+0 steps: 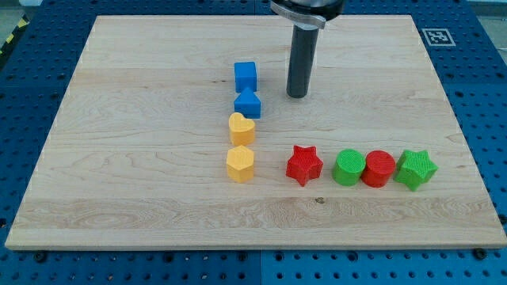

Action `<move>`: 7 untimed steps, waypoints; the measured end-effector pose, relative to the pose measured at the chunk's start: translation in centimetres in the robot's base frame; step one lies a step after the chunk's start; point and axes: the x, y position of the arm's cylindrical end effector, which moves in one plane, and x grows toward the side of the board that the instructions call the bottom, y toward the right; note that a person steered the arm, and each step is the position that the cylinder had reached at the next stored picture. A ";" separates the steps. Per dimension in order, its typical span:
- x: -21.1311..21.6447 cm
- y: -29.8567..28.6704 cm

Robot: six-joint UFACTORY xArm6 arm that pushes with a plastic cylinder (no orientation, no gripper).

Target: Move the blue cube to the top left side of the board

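The blue cube (pixel 245 76) sits on the wooden board (pixel 142 103) a little left of centre, near the view's top. My tip (pixel 297 96) rests on the board to the right of the cube, about one block width away and slightly lower, not touching it. A second blue block (pixel 247 104), with a pointed top, lies just below the cube.
A yellow heart (pixel 242 127) and a yellow hexagon (pixel 240 164) continue the column below the blue blocks. To the right lie a red star (pixel 304 165), a green cylinder (pixel 348 168), a red cylinder (pixel 379 168) and a green star (pixel 416 169) in a row.
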 end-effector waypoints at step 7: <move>-9.9 -11.5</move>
